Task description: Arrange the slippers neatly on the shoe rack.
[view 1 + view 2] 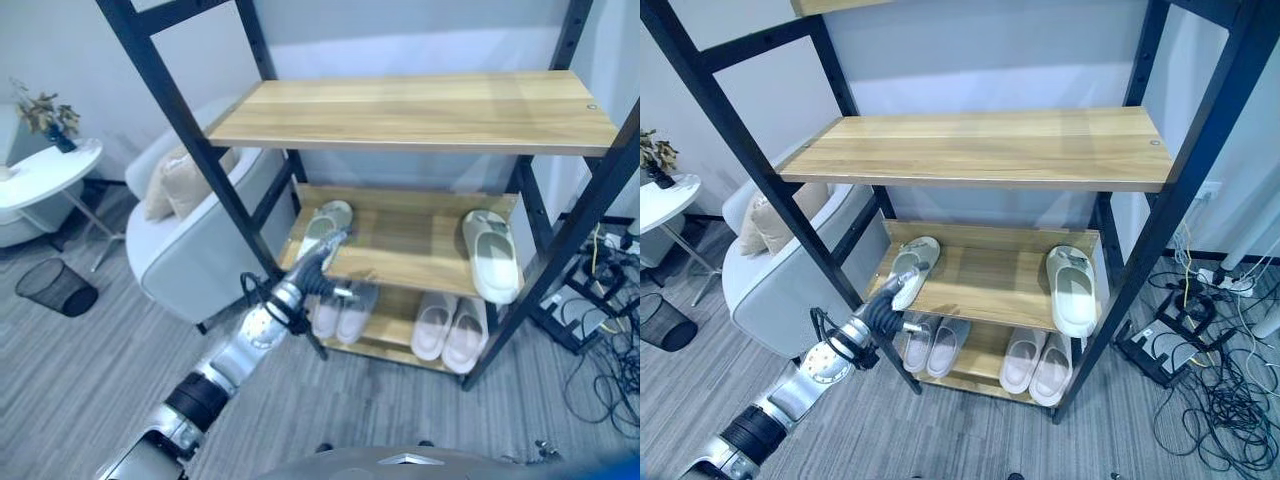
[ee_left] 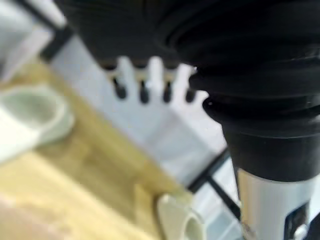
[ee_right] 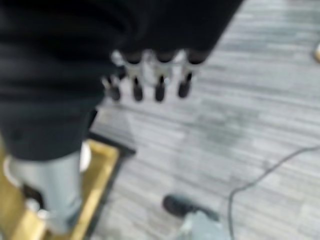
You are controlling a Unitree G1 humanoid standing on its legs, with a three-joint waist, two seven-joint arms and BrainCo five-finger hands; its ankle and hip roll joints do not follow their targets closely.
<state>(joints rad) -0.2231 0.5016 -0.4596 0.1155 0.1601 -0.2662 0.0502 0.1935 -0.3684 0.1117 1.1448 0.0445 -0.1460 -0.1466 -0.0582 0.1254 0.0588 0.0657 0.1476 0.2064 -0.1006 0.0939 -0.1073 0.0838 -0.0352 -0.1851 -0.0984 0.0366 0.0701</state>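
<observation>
On the rack's middle shelf [image 1: 410, 245] lie two pale green slippers, one at the left end [image 1: 330, 217] and one at the right end [image 1: 492, 255], far apart. My left hand [image 1: 316, 270] reaches in from the lower left with straight fingers [image 2: 145, 80] at the left slipper's [image 2: 30, 120] heel end and holds nothing; whether it touches is unclear. The right slipper [image 2: 182, 220] shows farther along the shelf. My right hand [image 3: 150, 72] hangs over the grey floor, its fingers relaxed and empty.
The bottom shelf holds a greyish pair [image 1: 345, 310] at the left and a pink pair [image 1: 450, 330] at the right. The top shelf [image 1: 420, 110] is bare. An armchair [image 1: 190, 240], a white side table [image 1: 45, 170] and a black bin [image 1: 55, 285] stand left; cables [image 1: 610, 370] lie right.
</observation>
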